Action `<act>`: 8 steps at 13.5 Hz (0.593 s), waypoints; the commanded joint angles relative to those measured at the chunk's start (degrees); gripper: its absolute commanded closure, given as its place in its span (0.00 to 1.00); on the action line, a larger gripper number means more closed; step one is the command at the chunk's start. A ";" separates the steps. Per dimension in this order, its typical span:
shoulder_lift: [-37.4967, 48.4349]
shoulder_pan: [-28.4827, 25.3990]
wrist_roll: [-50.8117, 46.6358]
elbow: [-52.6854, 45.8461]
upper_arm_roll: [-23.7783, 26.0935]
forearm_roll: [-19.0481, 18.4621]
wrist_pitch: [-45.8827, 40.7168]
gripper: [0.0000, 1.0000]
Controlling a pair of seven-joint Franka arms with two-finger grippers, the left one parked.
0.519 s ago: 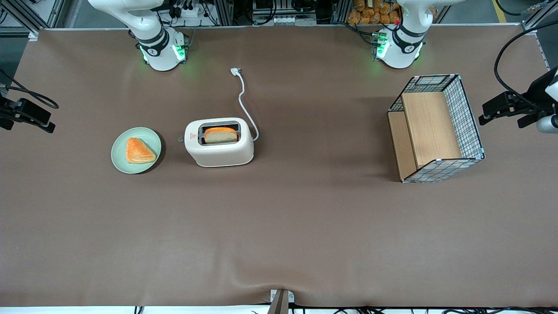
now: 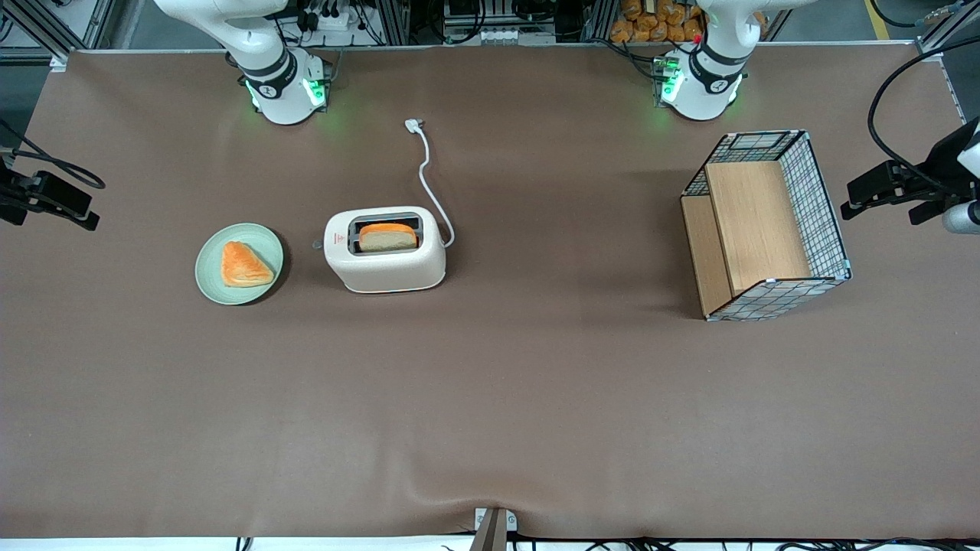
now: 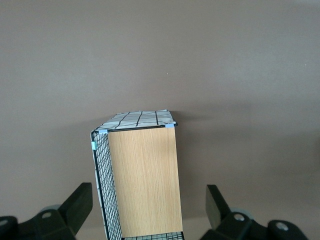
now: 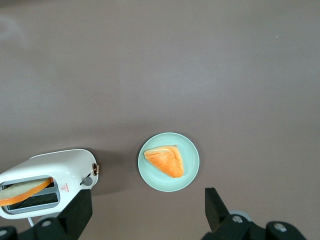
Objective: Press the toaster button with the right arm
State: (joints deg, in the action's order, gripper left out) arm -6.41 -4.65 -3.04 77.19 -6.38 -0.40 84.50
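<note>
At the working arm's end of the bench, the gripper hangs high with jaws spread, its arm cut off; the toaster button barely shows on the toaster.

Toaster cut by the right wrist frame edge; tool fingertips in full view.

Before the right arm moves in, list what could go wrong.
The gripper hangs open, high above the plate, well off the toaster button. That tab is tiny, so a finger may miss it. A sideways push could slide the toaster. The plate, close beside the button's end, could be clipped.
</note>
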 commanded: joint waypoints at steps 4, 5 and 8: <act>-0.27 0.61 0.67 0.15 0.58 -0.40 -2.49 0.00; -0.27 0.52 0.67 0.15 0.58 -0.40 -2.49 0.00; -0.27 0.17 0.49 0.15 0.58 -0.48 -2.93 0.00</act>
State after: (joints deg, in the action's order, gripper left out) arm -6.67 -4.66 -2.99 77.59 -6.24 -0.39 82.36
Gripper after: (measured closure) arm 0.000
